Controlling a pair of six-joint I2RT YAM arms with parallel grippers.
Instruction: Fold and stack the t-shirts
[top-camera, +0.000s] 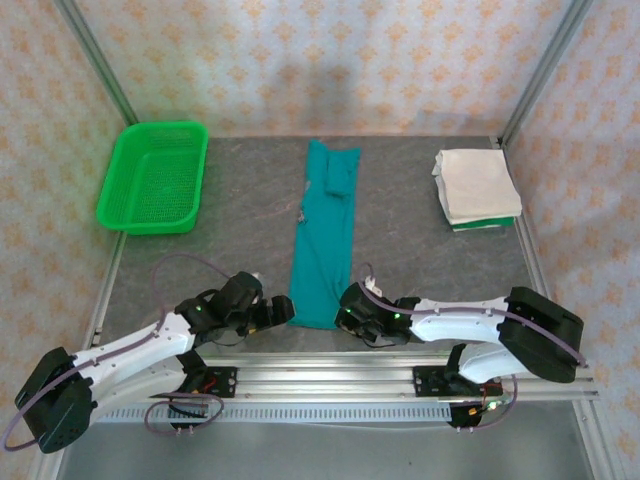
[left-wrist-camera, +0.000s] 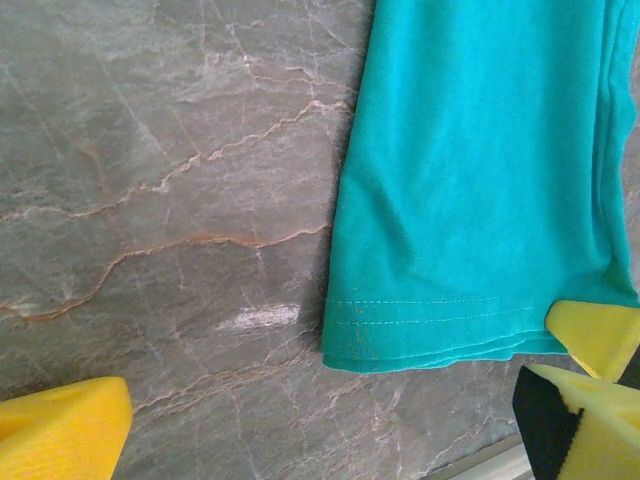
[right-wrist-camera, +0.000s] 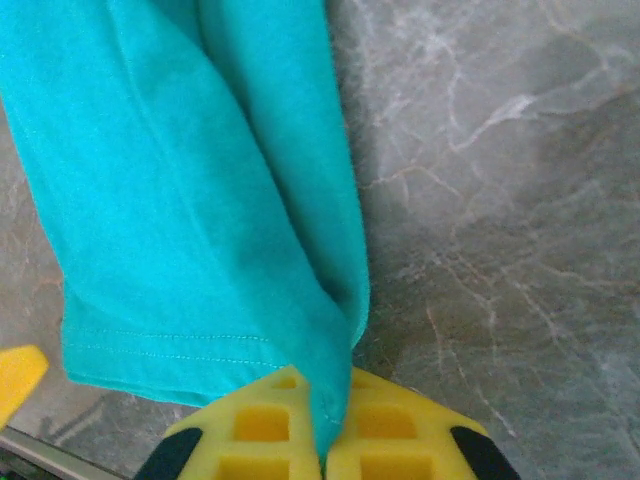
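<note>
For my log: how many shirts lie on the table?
3: long teal cloth shirt, centre; folded white cloth shirt, far right, atop folded green cloth shirt. More may hide beneath.

No readable text, label, brand or number anywhere; teal t-shirt shows plain cloth

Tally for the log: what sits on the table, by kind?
teal t-shirt: 1
stack of folded shirts: 1 (white on top, green at the bottom; number of shirts unclear)
green mesh basket: 1
Total: 3
</note>
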